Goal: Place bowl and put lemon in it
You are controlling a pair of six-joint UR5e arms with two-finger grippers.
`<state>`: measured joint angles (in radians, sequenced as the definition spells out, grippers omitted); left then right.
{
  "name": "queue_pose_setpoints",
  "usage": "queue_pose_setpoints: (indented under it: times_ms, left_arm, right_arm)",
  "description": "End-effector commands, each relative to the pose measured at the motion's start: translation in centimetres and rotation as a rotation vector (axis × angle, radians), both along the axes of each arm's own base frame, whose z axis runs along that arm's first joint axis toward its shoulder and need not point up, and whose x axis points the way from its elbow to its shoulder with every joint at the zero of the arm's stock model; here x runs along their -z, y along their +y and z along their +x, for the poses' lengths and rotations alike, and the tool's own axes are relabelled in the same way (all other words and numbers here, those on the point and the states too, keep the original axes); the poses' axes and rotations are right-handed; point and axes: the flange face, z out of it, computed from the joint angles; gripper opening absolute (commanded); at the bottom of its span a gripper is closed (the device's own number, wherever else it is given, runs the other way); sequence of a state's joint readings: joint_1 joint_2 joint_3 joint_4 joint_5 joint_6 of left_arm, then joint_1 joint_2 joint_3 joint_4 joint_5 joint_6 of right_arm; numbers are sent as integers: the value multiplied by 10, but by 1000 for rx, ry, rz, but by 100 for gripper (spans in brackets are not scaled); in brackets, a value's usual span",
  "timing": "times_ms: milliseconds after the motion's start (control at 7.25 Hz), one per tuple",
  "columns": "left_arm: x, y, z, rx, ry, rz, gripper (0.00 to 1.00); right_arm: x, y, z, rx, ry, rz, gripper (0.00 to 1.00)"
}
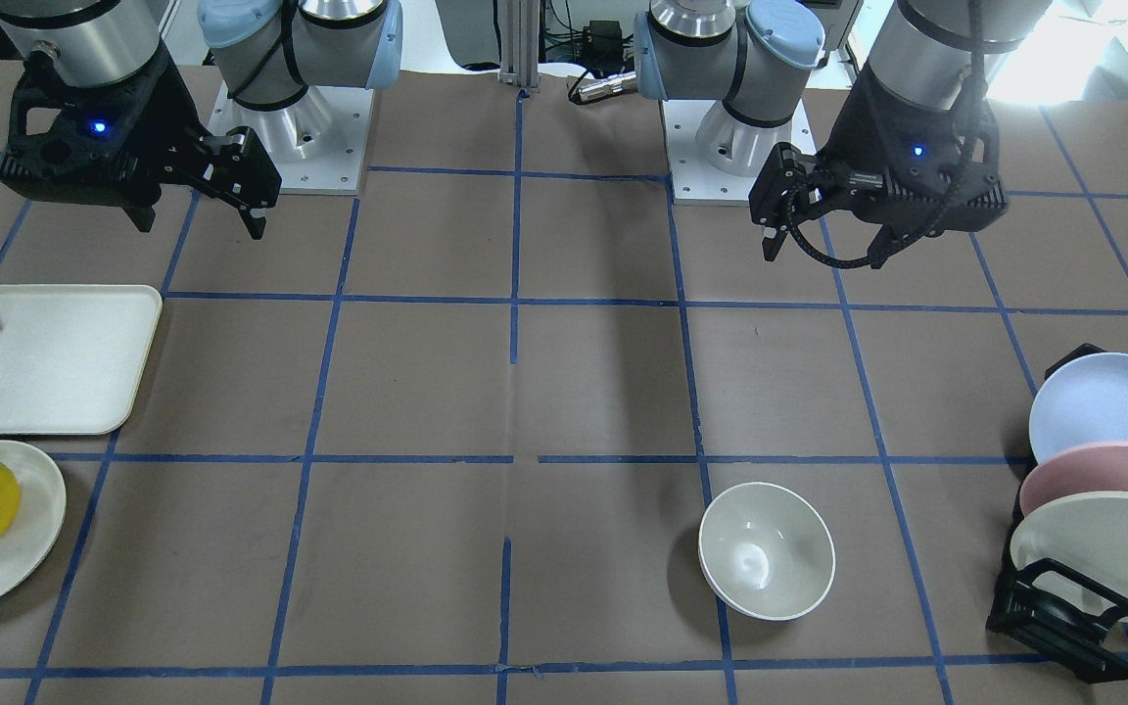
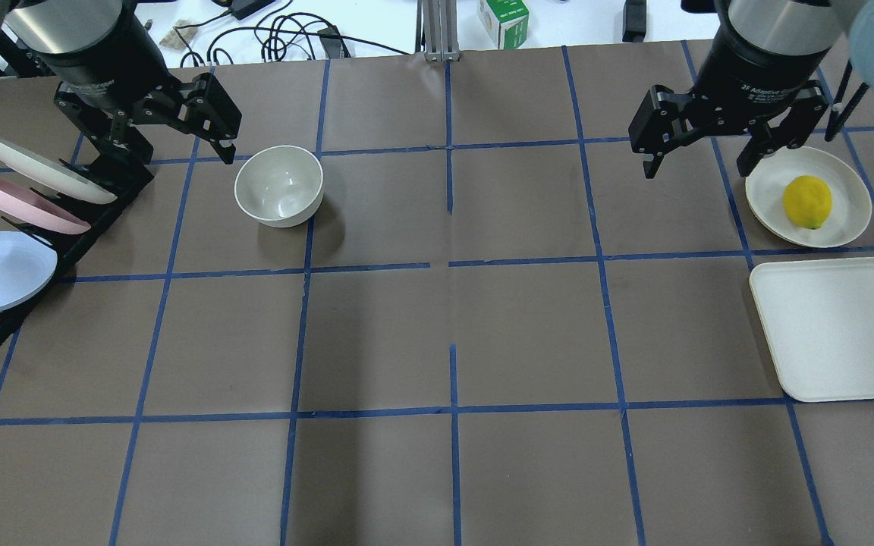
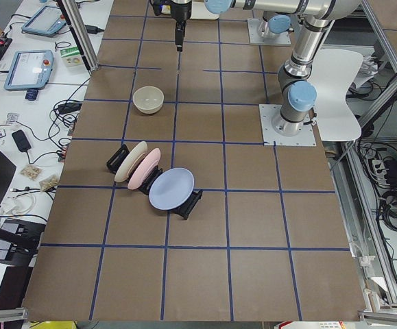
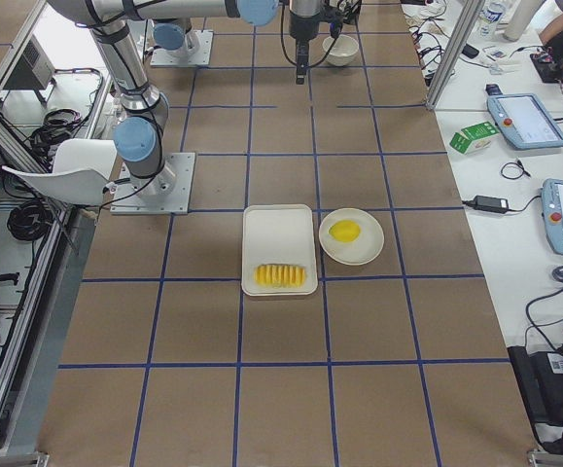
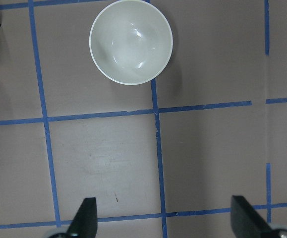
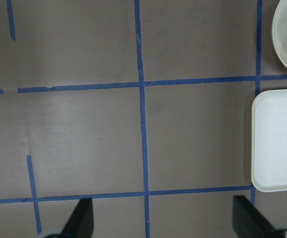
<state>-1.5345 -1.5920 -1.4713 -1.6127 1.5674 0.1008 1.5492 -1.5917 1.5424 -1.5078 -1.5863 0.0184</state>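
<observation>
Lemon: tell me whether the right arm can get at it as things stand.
Probably yes. The lemon lies uncovered on its plate; the right end effector hangs open close by, with nothing between them.

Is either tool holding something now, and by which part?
Nothing is held. The left tool and the right tool are open and empty; the bowl stands on the table, the lemon lies on its plate.

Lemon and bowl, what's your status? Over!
Left gripper and right gripper open, empty. Bowl upright, empty, near left gripper. Lemon on plate, near right gripper. Nothing between them.
</observation>
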Motion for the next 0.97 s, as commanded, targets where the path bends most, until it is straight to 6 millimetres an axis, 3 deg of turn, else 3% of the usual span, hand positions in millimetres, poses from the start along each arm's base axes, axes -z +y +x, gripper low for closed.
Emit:
queue_pose_setpoints:
  times_ms: [0, 138, 276, 414, 552, 828]
  left_arm:
    - [-1, 1, 0, 0, 0, 3, 95]
    - [6, 4, 0, 1, -10, 15, 96]
    - [25, 8, -6, 21, -11, 58, 96]
    - [41, -8, 5, 17, 0, 75, 96]
    - [66, -53, 19, 49, 8, 10, 94]
    - [134, -134, 70, 3, 81, 56, 95]
  right_arm:
    - [0, 0, 0, 0, 1, 0, 100]
    - [4, -1, 2, -10, -16, 9, 100]
    - [11, -5, -1, -8, -9, 18, 100]
    - [14, -9, -10, -3, 5, 21, 100]
    - [27, -33, -41, 73, 6, -5, 100]
    - [66, -65, -161, 149, -11, 38, 100]
